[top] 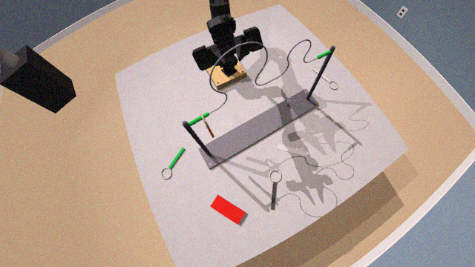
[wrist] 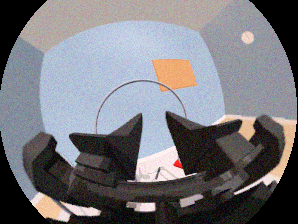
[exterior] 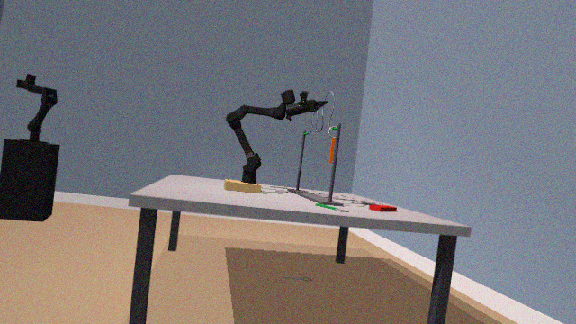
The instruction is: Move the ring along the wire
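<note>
The ring [top: 202, 116] hangs around the green part [top: 194, 120] [exterior: 335, 129] at the near post [top: 198, 139] [exterior: 335, 166]. Its orange handle [top: 211, 132] [exterior: 332, 150] points down. The other green part [top: 323, 55] [exterior: 305, 133] is at the far post [top: 315, 84] [exterior: 301, 162]. The grey wire [top: 210, 76] [wrist: 142, 80] curves between them, with a tall arch. My gripper [exterior: 326, 103] [wrist: 153, 115] is partly open and empty, level with the upper arch. The arch shows beyond the fingertips in the wrist view; whether they touch cannot be told.
A grey base plate [top: 256, 124] joins the posts. A red block [top: 228, 210] [exterior: 382, 208] [wrist: 177, 163], a green-handled ring [top: 177, 158], a dark-handled ring [top: 274, 196] and a white-handled ring [top: 326, 78] lie on the table. Another arm stands on a black pedestal [top: 41, 81] [exterior: 29, 180].
</note>
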`<state>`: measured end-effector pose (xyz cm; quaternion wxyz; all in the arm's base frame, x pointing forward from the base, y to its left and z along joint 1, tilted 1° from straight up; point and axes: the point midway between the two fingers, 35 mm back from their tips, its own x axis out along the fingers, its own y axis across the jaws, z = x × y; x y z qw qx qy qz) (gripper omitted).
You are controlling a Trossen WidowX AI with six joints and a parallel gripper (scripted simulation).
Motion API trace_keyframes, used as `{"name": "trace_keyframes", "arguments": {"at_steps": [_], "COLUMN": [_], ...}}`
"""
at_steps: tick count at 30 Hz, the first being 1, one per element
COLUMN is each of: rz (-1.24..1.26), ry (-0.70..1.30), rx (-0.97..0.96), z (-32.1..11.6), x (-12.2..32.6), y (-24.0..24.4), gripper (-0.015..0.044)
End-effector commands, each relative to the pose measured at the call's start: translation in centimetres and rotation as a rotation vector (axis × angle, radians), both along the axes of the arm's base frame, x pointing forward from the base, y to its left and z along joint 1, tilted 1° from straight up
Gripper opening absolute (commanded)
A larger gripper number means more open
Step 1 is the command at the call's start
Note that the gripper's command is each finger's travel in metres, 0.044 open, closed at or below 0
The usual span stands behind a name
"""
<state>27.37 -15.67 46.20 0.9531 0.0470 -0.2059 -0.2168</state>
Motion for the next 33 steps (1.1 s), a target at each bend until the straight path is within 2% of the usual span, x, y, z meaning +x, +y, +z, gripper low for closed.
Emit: {"name": "trace_keyframes", "arguments": {"at_steps": [1, 11, 25, 28, 33], "rz": [-0.082, -0.189, -0.155, -0.214, -0.152], "ry": [0.068, 0.168, 0.25, 0.309, 0.325], "rx": [0.013, 0.022, -0.015, 0.079, 0.059], "z": [-2.2, -6.3, -12.0, -15.2, -17.6], "x": [-0.4, -1.8, -2.8, -4.3, -4.3], "y": [-3.5, -10.0, -14.7, -16.9, -17.4], "gripper": [0.016, 0.016, 0.016, 0.016, 0.016]}}
